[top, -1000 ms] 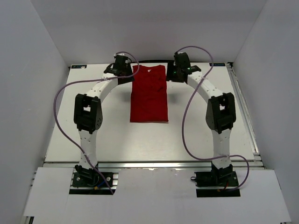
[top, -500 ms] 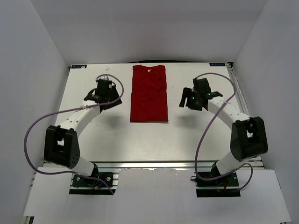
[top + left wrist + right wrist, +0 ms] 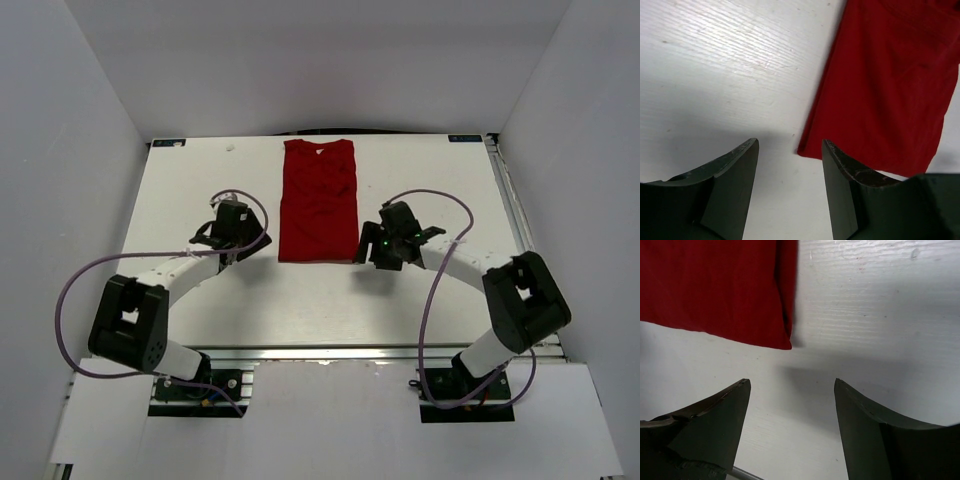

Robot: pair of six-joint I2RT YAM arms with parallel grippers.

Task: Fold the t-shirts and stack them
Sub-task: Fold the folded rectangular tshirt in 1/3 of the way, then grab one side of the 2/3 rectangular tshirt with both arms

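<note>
A bright red t-shirt (image 3: 318, 200) lies flat on the white table (image 3: 300, 300), folded into a long narrow strip with the collar at the far end. My left gripper (image 3: 232, 222) hovers just left of its near left corner (image 3: 807, 149), jaws open and empty. On the other side, my right gripper (image 3: 388, 240) stands open and empty beside the near right corner (image 3: 785, 342). Neither gripper touches the cloth. In the left wrist view the t-shirt (image 3: 890, 85) fills the upper right; in the right wrist view the t-shirt (image 3: 715, 285) fills the upper left.
White walls close in the table on the left, back and right. A metal rail (image 3: 525, 240) runs along the table's right edge. Purple cables (image 3: 430, 290) loop from both arms over the near part of the table.
Both arms have pulled back from the shirt's far collar end toward me. They now sit low beside its near corners. The right jaws have widened. The shirt has not moved.
</note>
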